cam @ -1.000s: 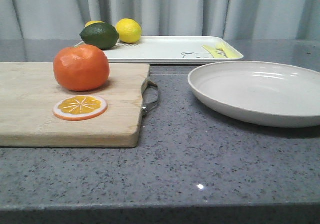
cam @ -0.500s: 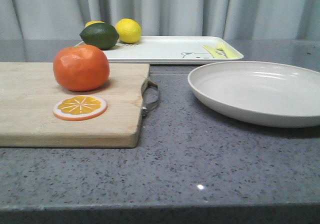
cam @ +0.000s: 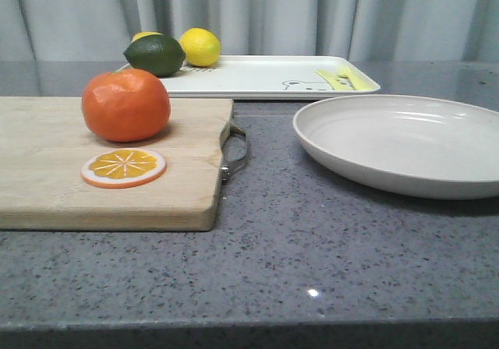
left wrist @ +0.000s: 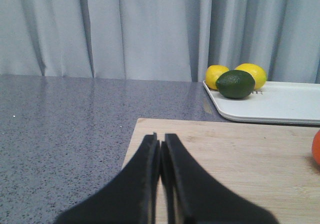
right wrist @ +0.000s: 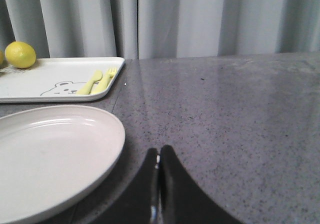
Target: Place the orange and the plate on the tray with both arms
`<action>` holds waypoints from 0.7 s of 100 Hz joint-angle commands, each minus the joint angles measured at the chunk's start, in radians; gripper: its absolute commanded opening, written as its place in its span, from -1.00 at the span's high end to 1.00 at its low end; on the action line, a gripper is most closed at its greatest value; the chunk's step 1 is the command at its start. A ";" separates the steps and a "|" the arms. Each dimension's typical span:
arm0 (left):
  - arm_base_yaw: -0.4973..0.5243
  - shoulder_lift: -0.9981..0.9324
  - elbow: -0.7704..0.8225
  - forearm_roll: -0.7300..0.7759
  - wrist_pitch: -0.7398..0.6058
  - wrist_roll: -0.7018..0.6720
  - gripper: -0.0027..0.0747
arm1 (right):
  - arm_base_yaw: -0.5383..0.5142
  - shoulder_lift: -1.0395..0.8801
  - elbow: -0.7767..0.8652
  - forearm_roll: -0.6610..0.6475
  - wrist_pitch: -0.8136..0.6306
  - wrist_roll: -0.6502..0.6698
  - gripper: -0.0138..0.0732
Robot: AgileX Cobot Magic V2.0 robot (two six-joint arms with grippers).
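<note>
Looking across the last second we're seeing basically nothing changing: left gripper (left wrist: 160,149) and right gripper (right wrist: 159,156) are sitting pinched together, orange (cam: 125,106) on the cutting board (cam: 47,170), plate (cam: 401,142) on the counter, tray (cam: 257,76) waiting.

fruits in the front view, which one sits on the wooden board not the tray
The whole orange, behind the orange slice. The lime and lemons lie on the tray.

Your tray (cam: 257,76): middle bare; lime (cam: 155,55) and lemons (cam: 200,47) crowd its far-left end, yellow cutlery (cam: 343,79) its right. Open counter (cam: 265,209) runs between cutting board (cam: 47,170) and plate (cam: 401,142).
</note>
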 commanded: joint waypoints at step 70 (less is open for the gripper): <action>0.001 0.524 -0.413 -0.014 -0.100 -0.010 0.98 | -0.006 0.554 -0.471 -0.012 0.142 -0.003 0.82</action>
